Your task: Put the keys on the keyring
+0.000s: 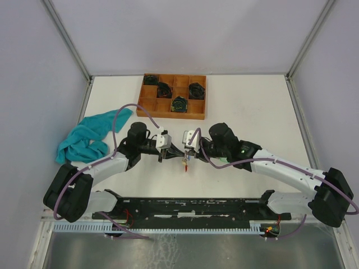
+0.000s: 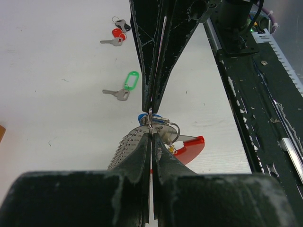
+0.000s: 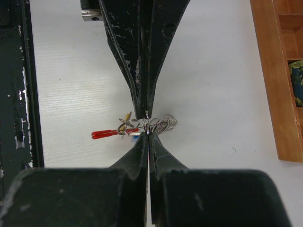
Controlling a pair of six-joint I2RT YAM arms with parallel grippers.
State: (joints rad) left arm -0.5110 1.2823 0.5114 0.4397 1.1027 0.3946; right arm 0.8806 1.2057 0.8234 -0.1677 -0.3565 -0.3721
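Left gripper and right gripper meet tip to tip over the table centre, just ahead of the black base rail. The left one is pinched together on the keyring, a thin silver wire loop. The right one is pressed closed on the same ring from the opposite side, so the two sets of tips almost touch. On the ring are a red tag at 4 o'clock of the left tips, a blue tag just behind the ring and a yellow bit at 10 o'clock of the right tips. A bunch of silver loops is there too, too tangled to count. A green-tagged key lies loose on the white table at 10 o'clock of the left tips, apart from the ring. Further out at 11 o'clock is a second small cluster of keys with red and black heads, also loose. In the top view a wooden tray holding black coiled bundles sits at 12 o'clock of the grippers, and a teal cloth at 9 o'clock.
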